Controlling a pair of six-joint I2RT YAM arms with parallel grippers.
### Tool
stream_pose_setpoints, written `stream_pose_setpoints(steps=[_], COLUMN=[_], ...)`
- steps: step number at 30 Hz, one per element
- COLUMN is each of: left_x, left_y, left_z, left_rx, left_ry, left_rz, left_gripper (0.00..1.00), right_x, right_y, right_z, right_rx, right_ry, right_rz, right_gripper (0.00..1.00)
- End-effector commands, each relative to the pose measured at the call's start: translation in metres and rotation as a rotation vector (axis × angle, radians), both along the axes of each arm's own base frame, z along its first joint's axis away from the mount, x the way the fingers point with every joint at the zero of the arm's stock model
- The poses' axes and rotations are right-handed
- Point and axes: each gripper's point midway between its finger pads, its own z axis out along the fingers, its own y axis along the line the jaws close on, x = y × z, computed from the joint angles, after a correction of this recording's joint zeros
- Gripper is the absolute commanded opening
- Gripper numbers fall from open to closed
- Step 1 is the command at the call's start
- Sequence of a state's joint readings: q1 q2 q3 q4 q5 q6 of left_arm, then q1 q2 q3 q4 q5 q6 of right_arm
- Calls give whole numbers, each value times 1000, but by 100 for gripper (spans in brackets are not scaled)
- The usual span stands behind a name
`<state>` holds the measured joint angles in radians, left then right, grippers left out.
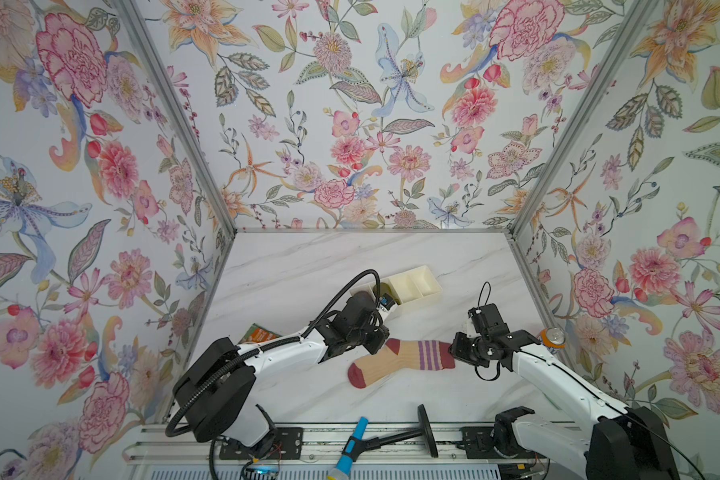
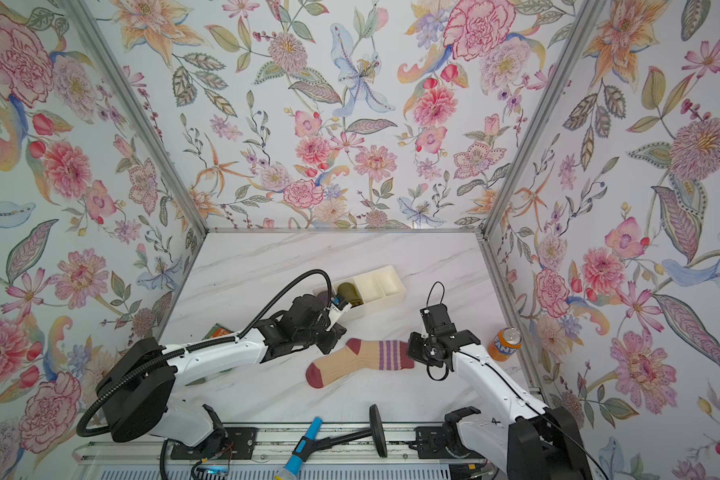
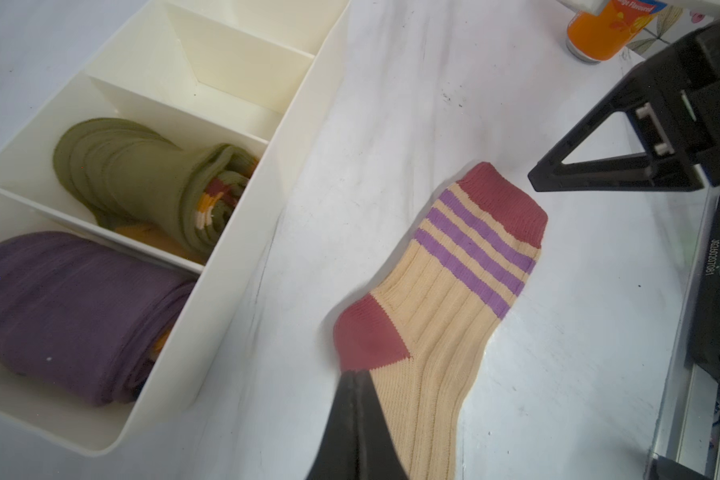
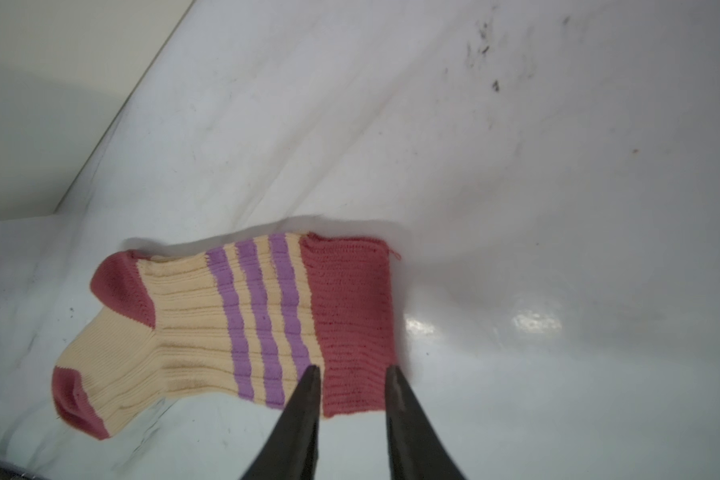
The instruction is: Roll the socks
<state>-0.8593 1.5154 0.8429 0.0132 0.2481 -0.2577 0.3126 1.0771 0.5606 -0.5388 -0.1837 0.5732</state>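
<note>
Nearest of all, on the metal rail along the table's front edge, lie a blue-handled tool and a black disc on a rod, between my two arm bases and well apart from the socks.

Past them, on the marble table, the socks lie flat, maroon toe toward the near left and striped cuff toward the right. My left gripper has its fingers pressed together, tips touching the edge of the maroon heel; whether any knit is caught between them I cannot tell. My right gripper stands partly open and holds nothing, the cuff's corner showing in the gap between its fingers.

An orange can stands just right of my right arm, near the wall. A green and orange packet peeks out behind my left forearm.

Farther back, just beyond the heel, sits a cream divided tray with an olive roll and a purple roll in neighbouring compartments. In both top views my left wrist covers the tray's left end and most of the purple roll.
</note>
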Motion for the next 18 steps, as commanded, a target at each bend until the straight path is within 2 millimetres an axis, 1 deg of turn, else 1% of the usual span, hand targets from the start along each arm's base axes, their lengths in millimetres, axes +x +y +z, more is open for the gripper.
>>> stream_pose_setpoints(steps=[1,5,14,15,18], left_x=[-4,-3,-6,-7,-8], left_y=[-4,-5,-3,-2,-3], left_z=[-14,-15,-21,-34,-39], left_rx=[14,21,24,47,54], left_ry=[4,-14,-17,5,13], left_rz=[-11,-7,-7,-9,-13], left_gripper=[0,0,0,0,0], right_x=[-24,-27,-26,-26,-28], right_y=[-1,-4,-7,-7,-7], right_z=[-14,-18,-24,-25,-28], right_rx=[30,28,26,27,25], right_ry=[91,100,117,118,126], right_rz=[-19,-35,-46,-47,-48], right_gripper=[29,29,28,28,28])
